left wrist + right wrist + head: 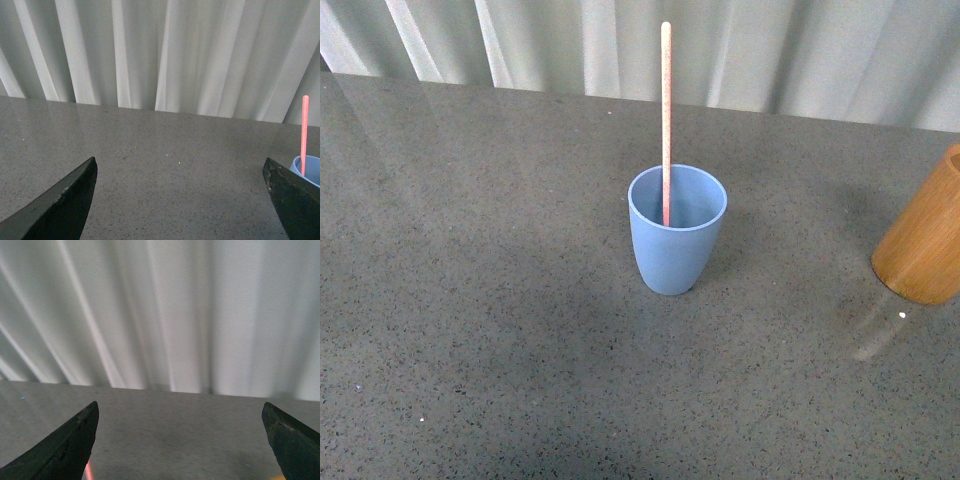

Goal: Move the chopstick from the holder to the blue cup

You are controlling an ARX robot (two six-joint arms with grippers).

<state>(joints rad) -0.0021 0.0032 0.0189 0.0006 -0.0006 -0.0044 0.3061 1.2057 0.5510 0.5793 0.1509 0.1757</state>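
Observation:
The blue cup (677, 230) stands upright mid-table with one pink speckled chopstick (666, 120) standing nearly upright inside it. The orange-brown holder (928, 232) sits at the right edge of the front view, partly cut off. Neither arm shows in the front view. My left gripper (180, 167) is open over bare table; the cup's rim (309, 167) and the chopstick (304, 132) show at that frame's edge beside one fingertip (285, 187). My right gripper (180, 412) is open with nothing between its fingers; a pink sliver (89, 472) shows beside one fingertip.
A grey speckled tabletop (480, 300) spreads round the cup. A pale pleated curtain (770, 50) hangs along the table's far edge.

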